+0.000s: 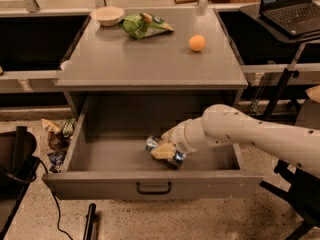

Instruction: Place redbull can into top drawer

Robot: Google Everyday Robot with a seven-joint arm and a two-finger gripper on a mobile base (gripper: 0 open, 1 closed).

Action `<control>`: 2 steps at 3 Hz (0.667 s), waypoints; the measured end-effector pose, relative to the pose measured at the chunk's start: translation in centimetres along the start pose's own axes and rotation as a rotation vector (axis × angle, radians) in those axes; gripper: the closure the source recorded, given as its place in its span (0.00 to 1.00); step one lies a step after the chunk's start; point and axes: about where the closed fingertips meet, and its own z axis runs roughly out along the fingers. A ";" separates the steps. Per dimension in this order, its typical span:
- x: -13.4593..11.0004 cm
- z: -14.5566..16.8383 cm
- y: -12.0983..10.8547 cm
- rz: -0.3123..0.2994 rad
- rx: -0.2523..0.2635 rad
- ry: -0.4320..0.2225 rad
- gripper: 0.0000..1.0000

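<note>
Gripper point(165, 151) low inside open top drawer point(150, 184); fingers opening around redbull can point(177, 158), lying sideways between them; orange ball point(197, 42), green snack bag point(145, 25) on tabletop well behind gripper.

Warm, even overhead light, moderately bright. Soft sheen across tabletop point(150, 59) toward back edge, no hard glare. Deep shade below tabletop's front edge, covering rear of top drawer point(150, 183). Gripper point(163, 151) opening around redbull can point(178, 158) near drawer's front edge, dimly lit, faint glint on can's ends. Recesses at left and right edges near black.
</note>
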 end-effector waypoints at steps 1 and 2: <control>-0.4 -0.9 -0.5 -0.002 0.020 -0.021 0.00; -1.8 -2.6 -1.0 -0.026 0.051 -0.070 0.00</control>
